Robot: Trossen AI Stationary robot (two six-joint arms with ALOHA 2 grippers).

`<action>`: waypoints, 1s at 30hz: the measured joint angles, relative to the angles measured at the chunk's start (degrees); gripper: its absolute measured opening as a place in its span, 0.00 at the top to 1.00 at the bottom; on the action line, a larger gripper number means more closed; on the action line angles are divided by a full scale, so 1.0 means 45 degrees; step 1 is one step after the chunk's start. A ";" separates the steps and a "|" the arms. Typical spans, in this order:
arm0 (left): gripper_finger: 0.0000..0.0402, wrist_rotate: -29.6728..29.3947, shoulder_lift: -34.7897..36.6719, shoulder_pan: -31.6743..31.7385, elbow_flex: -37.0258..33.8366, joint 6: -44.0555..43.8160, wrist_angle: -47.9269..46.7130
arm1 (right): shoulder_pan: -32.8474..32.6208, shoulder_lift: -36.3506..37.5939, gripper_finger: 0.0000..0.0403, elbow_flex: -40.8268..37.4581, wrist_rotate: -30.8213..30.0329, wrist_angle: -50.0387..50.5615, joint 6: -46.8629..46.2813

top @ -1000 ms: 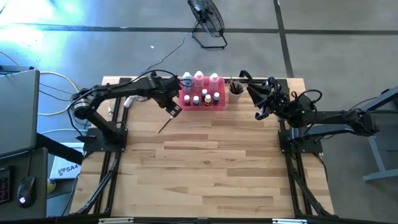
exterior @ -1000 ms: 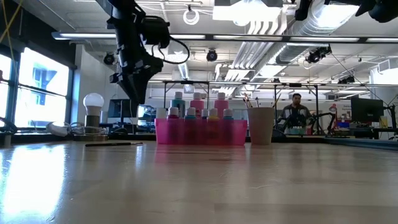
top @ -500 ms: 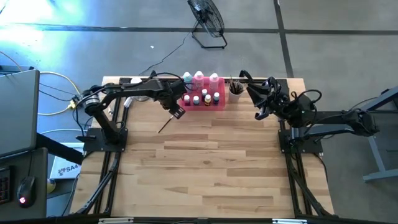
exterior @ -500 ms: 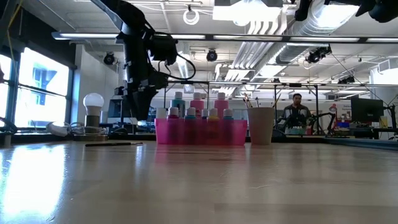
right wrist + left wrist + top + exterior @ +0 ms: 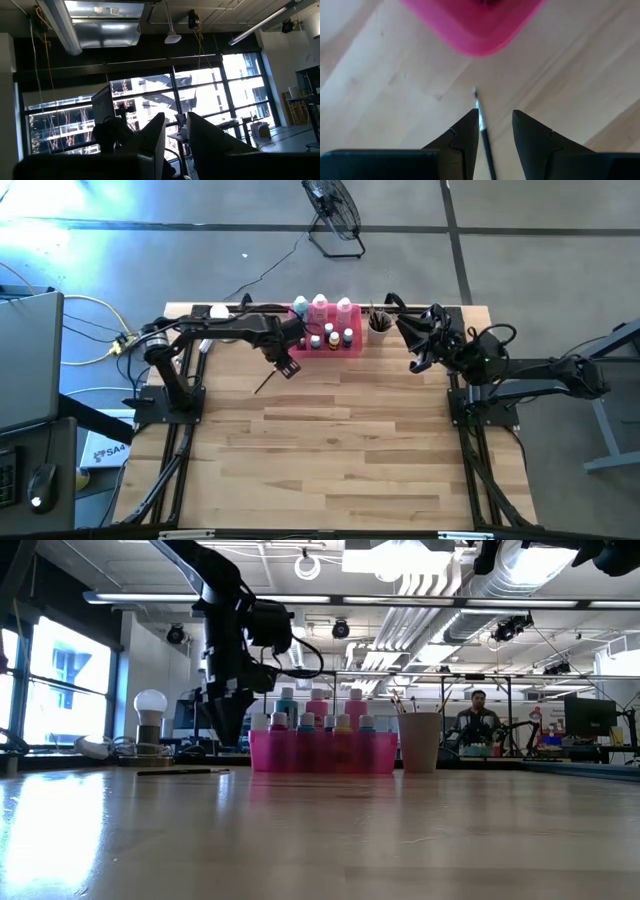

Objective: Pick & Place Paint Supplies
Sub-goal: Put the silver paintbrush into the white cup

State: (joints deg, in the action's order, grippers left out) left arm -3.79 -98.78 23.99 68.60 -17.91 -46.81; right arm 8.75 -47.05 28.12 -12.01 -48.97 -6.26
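Note:
A thin dark paintbrush (image 5: 266,383) lies flat on the wooden table, left of the pink tray (image 5: 322,352). In the tray stand tall white-capped bottles (image 5: 319,305) and several tiny bottles (image 5: 330,337). My left gripper (image 5: 495,125) points down, open, above the brush's tip end (image 5: 479,107) and near the tray's corner (image 5: 475,30). In the low view it (image 5: 228,730) hangs clear of the table and of the brush (image 5: 185,771). My right gripper (image 5: 176,130) is raised by the table's right side, pointing up, with a narrow gap and nothing in it.
A pale cup (image 5: 379,330) holding brushes stands right of the tray. The table's near half (image 5: 330,450) is bare wood. A bulb lamp (image 5: 150,710) sits beyond the table's left, a fan (image 5: 335,210) on the floor behind, and a person (image 5: 478,715) far off.
My left gripper has sunk toward the table and drifted a little toward the pink tray, with its finger gap unchanged. The brush has stayed where it lay.

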 joint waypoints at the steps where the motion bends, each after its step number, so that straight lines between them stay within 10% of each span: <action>1: 0.71 -0.0042 -0.0067 0.0000 -0.0010 -0.0056 -0.0108 | -0.0004 0.0000 0.82 0.0000 -0.0005 0.0018 0.0001; 30: 0.71 0.0430 -0.0941 0.0591 0.0005 0.0084 0.0137 | -0.0005 -0.0001 0.82 0.0000 -0.0005 0.0184 -0.0325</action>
State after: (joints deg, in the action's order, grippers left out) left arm -1.86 -103.02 26.65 68.62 -17.54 -46.19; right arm 8.73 -47.05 28.12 -12.03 -48.14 -7.73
